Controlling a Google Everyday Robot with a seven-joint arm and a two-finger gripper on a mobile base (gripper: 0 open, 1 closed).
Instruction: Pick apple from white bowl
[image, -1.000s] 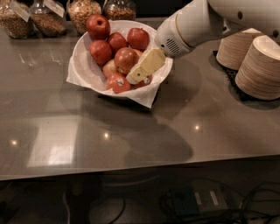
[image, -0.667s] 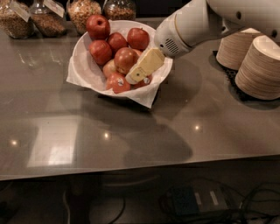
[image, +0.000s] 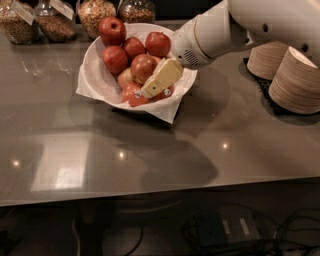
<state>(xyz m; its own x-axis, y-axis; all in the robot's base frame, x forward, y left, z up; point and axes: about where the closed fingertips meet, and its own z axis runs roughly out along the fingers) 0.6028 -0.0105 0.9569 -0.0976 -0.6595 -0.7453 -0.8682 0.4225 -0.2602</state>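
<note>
The white bowl (image: 96, 67), lined with white paper, stands on the grey table toward the back and holds several red apples. One apple (image: 112, 30) sits highest at the back and another (image: 142, 66) lies in the middle. My gripper (image: 151, 88), cream-yellow, reaches down into the bowl from the right. It lies against the right side of the middle apple and over the lower apples (image: 133, 95) at the front. The white arm (image: 215, 35) comes in from the upper right.
Glass jars of grain (image: 95, 12) line the back edge behind the bowl. Two stacks of cream disposable bowls (image: 297, 82) stand on a dark mat at the right. The grey tabletop (image: 150, 150) stretches toward the front edge, with cables (image: 235, 230) on the floor below.
</note>
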